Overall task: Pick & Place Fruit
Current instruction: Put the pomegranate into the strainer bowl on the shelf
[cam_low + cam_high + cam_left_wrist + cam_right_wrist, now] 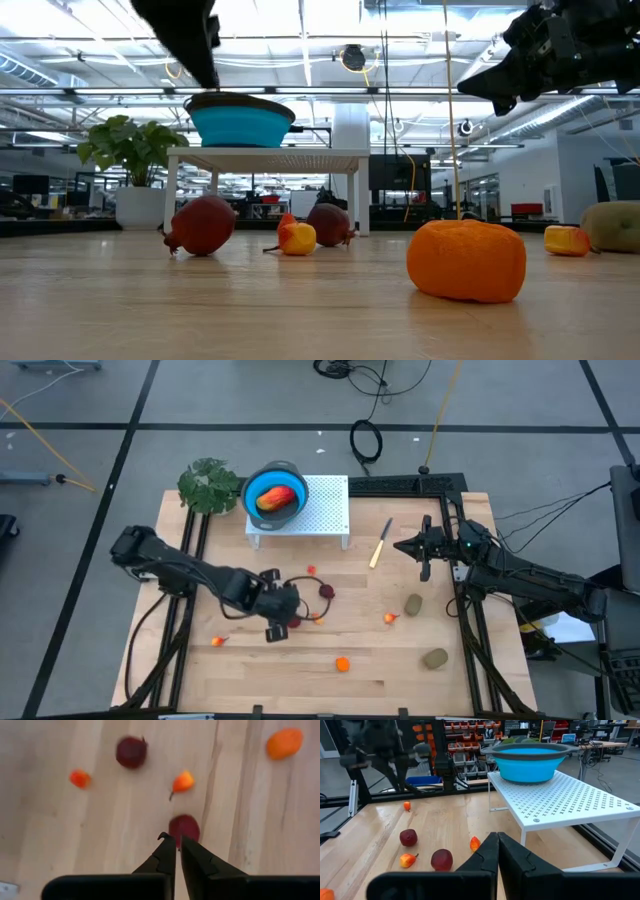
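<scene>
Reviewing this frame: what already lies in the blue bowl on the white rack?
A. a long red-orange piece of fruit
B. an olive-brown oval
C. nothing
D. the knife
A: in the high view the long red-orange piece lies inside the blue bowl on the white rack, while the knife and the olive-brown ovals sit on the table.

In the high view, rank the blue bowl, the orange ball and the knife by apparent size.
1. blue bowl, clearly largest.
2. knife, long but slim.
3. orange ball, smallest.
</scene>
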Controlling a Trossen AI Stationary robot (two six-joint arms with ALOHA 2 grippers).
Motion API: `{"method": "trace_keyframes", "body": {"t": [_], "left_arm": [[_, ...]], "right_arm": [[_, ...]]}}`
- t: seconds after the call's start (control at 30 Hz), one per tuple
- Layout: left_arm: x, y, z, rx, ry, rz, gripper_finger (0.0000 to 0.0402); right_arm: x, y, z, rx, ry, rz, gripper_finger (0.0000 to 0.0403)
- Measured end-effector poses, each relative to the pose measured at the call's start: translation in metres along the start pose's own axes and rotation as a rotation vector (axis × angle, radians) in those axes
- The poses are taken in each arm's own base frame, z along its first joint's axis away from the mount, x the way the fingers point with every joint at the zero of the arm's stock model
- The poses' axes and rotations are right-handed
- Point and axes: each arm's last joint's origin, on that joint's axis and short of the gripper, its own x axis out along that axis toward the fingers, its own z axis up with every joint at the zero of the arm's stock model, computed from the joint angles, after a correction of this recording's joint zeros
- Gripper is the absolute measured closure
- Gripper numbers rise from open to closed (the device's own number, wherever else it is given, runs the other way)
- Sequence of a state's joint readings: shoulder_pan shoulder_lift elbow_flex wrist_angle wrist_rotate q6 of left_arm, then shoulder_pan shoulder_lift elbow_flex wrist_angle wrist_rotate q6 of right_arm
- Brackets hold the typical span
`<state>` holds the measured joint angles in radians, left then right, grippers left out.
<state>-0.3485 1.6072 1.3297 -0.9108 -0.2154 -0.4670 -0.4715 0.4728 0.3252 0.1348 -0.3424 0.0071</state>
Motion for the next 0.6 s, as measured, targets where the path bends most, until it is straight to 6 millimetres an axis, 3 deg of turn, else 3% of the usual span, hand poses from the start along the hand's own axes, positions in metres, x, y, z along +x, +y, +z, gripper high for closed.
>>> {"method": "trace_keyframes", "body": {"t": [0.3,0.6], "left_arm": [[0.037,-0.011,-0.005,0.054,0.122,-0.007,0.0320],[0.039,-0.013,-0.002,0.035,0.095,-0.020,0.0198]], "right_arm": [[0.000,0.000,-0.001,0.002,0.005,0.000,0.0403],[0.000,0.000,-0.001,0.004,0.011,0.000,0.0403]]}}
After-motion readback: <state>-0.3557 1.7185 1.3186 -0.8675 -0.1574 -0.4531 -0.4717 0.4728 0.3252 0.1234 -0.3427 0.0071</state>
